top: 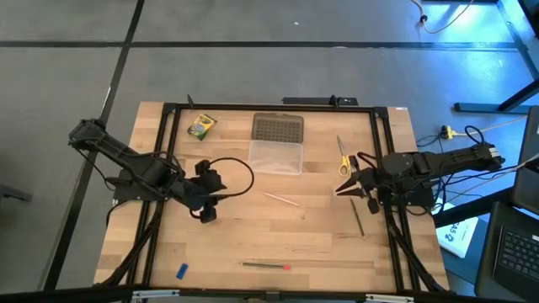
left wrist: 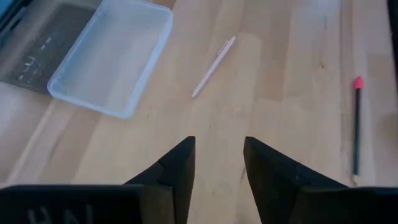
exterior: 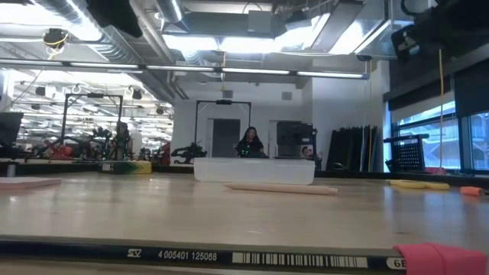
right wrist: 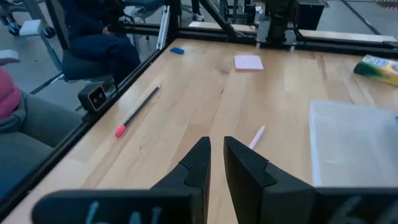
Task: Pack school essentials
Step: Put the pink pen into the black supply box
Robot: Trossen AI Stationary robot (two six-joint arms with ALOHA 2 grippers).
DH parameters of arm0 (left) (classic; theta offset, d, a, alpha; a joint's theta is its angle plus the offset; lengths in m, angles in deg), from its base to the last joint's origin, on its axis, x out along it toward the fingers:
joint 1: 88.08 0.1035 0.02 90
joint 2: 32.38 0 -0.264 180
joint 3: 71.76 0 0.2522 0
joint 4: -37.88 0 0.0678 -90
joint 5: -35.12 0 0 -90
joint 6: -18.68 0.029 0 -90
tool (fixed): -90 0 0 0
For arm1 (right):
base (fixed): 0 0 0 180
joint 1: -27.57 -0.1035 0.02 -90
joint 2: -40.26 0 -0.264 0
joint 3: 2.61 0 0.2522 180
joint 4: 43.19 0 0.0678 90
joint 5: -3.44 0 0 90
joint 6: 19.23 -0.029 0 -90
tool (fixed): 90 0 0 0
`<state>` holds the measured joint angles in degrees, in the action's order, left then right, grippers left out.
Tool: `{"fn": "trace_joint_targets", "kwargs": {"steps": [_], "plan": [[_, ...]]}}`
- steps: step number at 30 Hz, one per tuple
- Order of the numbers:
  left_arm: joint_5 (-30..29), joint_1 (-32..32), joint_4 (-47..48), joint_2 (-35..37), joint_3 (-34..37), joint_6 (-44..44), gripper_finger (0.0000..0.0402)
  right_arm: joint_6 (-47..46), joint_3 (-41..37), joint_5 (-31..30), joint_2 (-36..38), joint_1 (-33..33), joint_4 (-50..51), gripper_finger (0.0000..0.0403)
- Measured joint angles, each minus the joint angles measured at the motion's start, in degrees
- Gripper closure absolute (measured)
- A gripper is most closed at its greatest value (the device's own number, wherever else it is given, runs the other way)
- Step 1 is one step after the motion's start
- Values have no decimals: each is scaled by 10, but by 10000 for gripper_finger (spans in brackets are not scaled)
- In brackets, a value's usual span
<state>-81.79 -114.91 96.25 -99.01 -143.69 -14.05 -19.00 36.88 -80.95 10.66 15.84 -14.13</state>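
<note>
My left claw (left wrist: 217, 168) hovers slightly open and empty over the surface (left wrist: 273, 112); pale pencil (left wrist: 213, 66) ahead looks light, stiff, rolls easily, so I'd pinch mid-shaft.

Three pencils (top: 280, 199), one scissors (top: 344, 162), one crayon box (top: 201, 126), one eraser (top: 182, 271), one case (top: 276, 156)

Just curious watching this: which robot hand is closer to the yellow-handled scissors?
The right hand, just below the yellow-handled scissors on the table's right side. The left hand is across the table, far left of them.
</note>
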Motion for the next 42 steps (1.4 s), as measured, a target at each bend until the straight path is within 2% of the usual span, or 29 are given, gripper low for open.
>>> {"fn": "trace_joint_targets", "kwargs": {"steps": [6,13,25,42], "plan": [[14,18,-70,-56,0,82,271,-2,65,0,-38,0,47,353],[102,74,-176,-138,0,242,271,-15,121,0,-75,0,88,353],[222,169,-324,-265,0,402,271,-45,131,0,-115,0,106,353],[221,220,-354,-382,0,424,271,-29,131,0,-117,0,108,353]]}}
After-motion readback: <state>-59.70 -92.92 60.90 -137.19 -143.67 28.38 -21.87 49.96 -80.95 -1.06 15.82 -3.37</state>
